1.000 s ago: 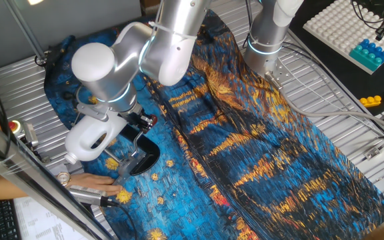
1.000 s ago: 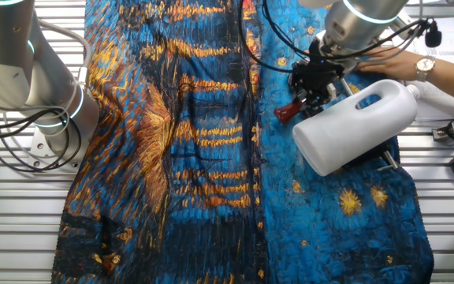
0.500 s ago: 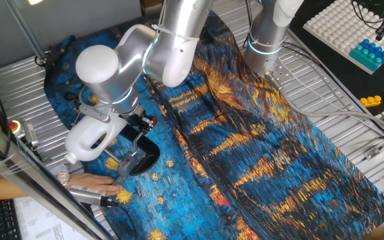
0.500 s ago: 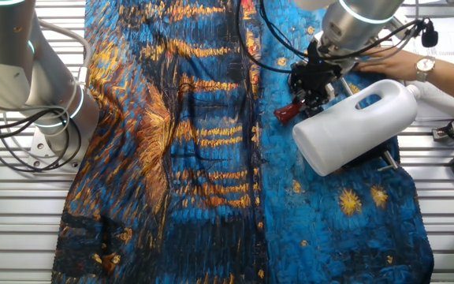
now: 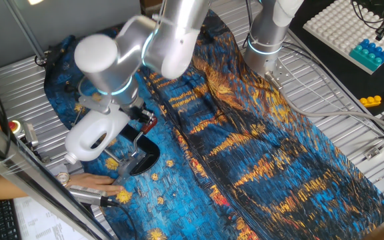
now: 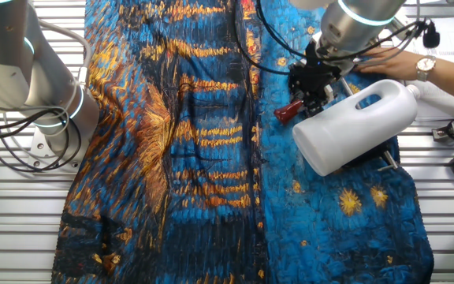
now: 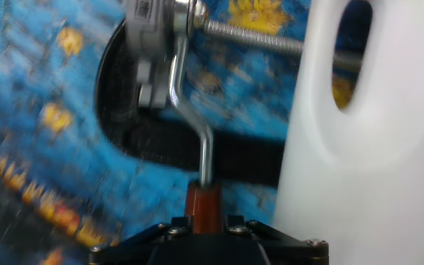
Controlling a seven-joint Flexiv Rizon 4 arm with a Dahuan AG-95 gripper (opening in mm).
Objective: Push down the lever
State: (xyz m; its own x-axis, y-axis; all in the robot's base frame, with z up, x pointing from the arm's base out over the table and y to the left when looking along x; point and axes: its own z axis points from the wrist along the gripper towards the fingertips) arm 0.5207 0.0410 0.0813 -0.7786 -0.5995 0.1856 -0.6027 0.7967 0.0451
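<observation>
Gripper clamped on lever at reddish-brown knob, just beside white plastic jug. Rod runs from knob to metal pivot above black base. Surface: blue-orange painted-pattern cloth over slatted metal table. Person's hand on cloth beside jug. White peg board with blue brick well apart from jug.

A glossy silver-white arm with rounded joints and a glowing blue ring carries a black, screw-studded gripper trailing black cables.
</observation>
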